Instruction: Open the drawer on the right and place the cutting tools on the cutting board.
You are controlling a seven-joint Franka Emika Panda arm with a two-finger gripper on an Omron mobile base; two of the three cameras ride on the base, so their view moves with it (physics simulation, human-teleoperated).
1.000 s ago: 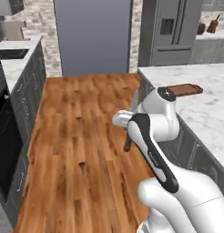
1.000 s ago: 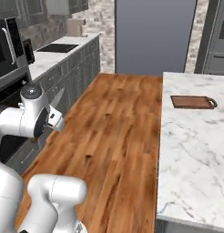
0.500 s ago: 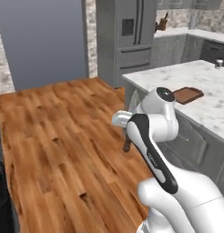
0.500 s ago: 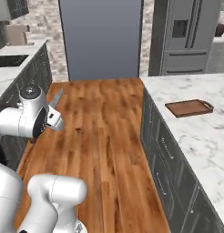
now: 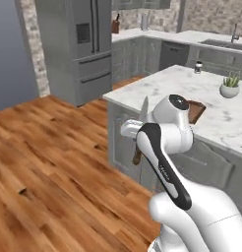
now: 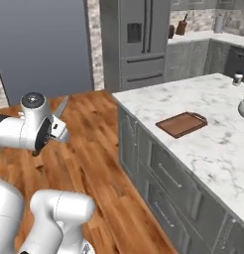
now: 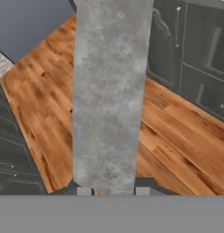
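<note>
My gripper is shut on the small knife. Its grey blade points up and its dark handle hangs below the hand, out over the wooden floor and left of the island. The reddish-brown cutting board lies bare on the marble island top, partly hidden behind my arm in the left base view. The island's grey drawer fronts with slim bar handles look closed. The purple peeler is out of view.
A steel fridge stands at the back. A potted plant and a small jar sit on the island's far side. Wooden floor spreads left of the island; dark cabinets line its edge.
The whole picture has swung as the base turned: the island and fridge now stand closer and more central. The arm keeps its pose with the knife still held.
</note>
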